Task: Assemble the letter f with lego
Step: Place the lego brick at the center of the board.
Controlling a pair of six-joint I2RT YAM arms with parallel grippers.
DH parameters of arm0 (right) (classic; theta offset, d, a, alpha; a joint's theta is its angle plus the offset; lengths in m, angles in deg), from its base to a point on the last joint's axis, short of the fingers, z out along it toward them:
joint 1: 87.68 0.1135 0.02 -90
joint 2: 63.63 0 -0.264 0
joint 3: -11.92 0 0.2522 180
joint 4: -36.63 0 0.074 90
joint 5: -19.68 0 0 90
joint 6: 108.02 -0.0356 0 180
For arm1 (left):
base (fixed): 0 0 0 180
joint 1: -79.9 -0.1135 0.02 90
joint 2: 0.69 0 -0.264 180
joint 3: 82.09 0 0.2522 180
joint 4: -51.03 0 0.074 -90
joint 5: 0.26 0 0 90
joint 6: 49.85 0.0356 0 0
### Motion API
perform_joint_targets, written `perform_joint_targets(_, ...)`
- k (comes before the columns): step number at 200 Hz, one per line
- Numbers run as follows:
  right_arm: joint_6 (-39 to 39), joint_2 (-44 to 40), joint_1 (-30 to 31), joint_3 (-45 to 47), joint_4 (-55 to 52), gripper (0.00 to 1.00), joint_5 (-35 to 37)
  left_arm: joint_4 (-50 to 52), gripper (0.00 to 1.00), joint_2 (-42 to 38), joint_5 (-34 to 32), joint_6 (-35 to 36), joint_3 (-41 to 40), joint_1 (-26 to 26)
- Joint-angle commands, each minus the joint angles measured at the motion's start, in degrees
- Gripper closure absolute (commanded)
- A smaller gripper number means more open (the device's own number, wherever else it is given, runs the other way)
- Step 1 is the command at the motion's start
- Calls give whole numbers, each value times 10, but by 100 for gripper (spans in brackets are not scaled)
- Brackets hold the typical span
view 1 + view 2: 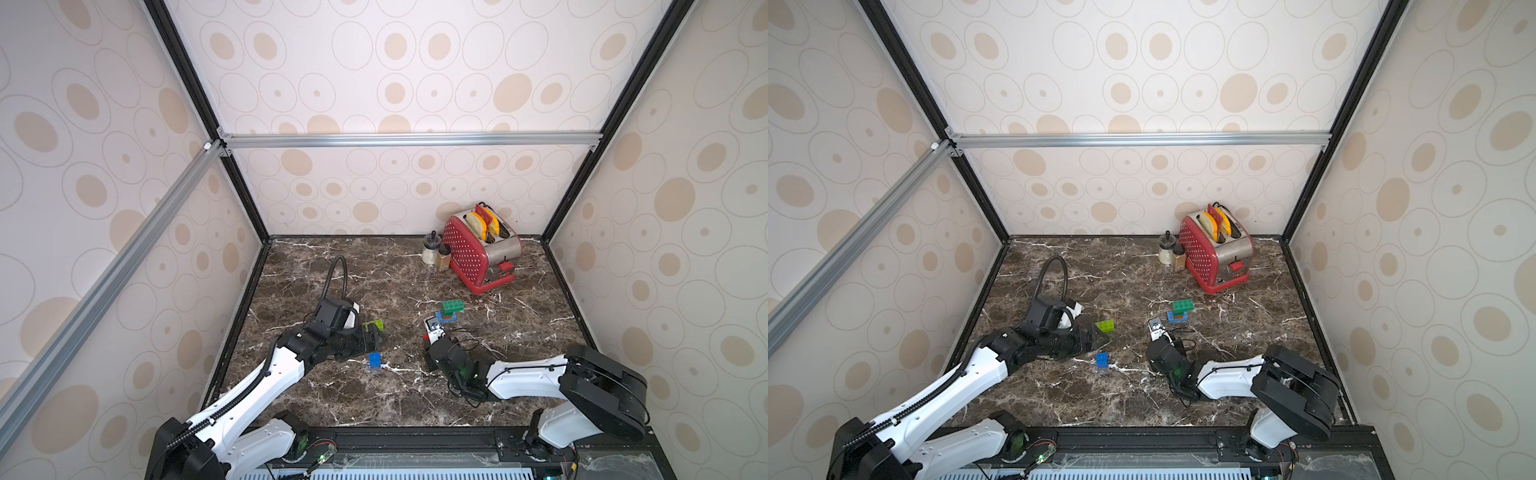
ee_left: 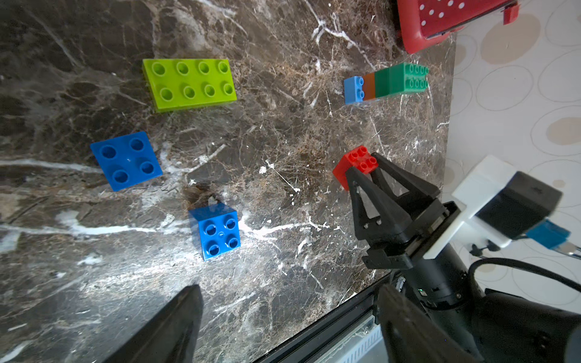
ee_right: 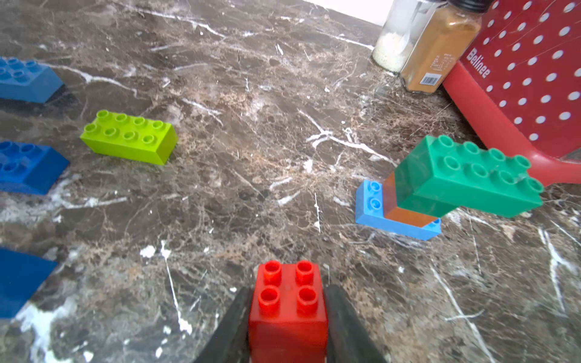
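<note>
My right gripper is shut on a red square lego brick, held low over the marble; the left wrist view shows that brick at the fingertips too. Just beyond it stands a stack: a dark green oblong brick on an orange one on a light blue plate, seen in a top view as well. My left gripper is open and empty beside a lime green oblong brick. Two blue square bricks lie near it.
A red toaster stands at the back right, with a salt jar and a spice jar next to it. Patterned walls close three sides. The black front rail runs along the near edge.
</note>
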Motion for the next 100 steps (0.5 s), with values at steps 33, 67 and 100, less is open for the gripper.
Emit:
perform_joint_targets(33,1,67,8,0,101,60,5,34,10,5,-3,31,26,-7)
perform_joint_targets(67,2,99,8,-7,131,60,4,33,10,14,-9,35,21,-9)
perform_joint_targets(100,-6,99,12,3,134,60,8,29,10,23,-12,37,17,-10)
